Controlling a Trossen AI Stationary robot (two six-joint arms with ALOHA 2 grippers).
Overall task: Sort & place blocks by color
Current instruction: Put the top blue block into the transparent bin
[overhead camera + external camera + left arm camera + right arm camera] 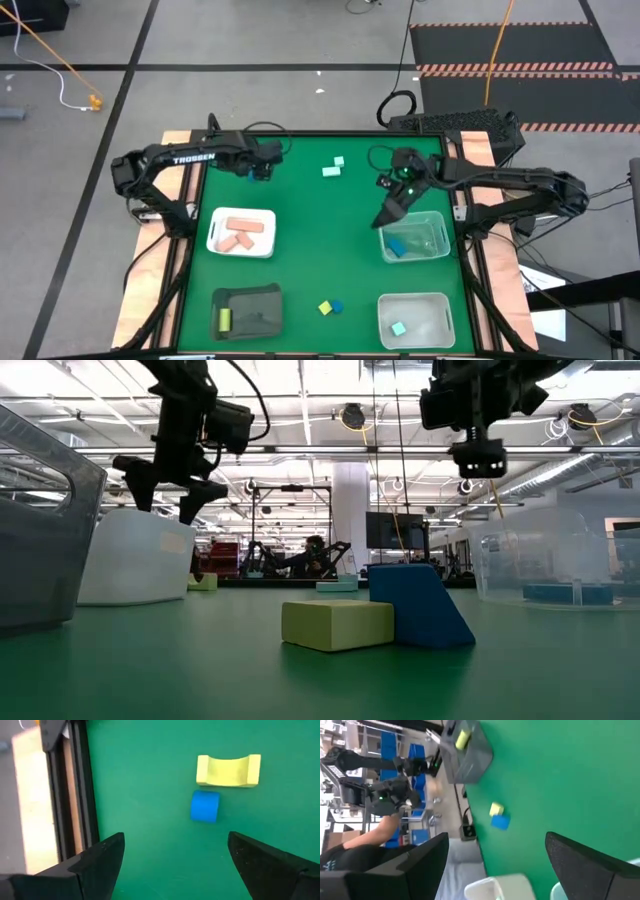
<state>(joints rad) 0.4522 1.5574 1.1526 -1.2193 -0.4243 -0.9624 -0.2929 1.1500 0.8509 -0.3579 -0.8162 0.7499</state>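
Note:
My left gripper [262, 168] [175, 845] hovers open over the table's far left. Beyond its fingertips, a yellow arched block [228, 770] and a blue round block [204, 806] lie on the green mat. My right gripper [389, 214] [495, 840] hangs open and holds nothing, at the far left corner of a clear bin [437, 232] that holds a blue block [396, 247]. Two mint blocks [333, 168] lie on the mat at the far middle. A yellow block [324, 308] [337, 624] and a blue block [337, 306] [418, 605] lie on the mat at the near middle.
A white tray [216, 238] with pink blocks [240, 232] sits on the left. A dark tray [255, 310] with a yellow block [224, 320] sits near left. A whitish-grey bin [432, 305] with a mint block [398, 328] sits near right. A person [365, 845] shows beyond the table.

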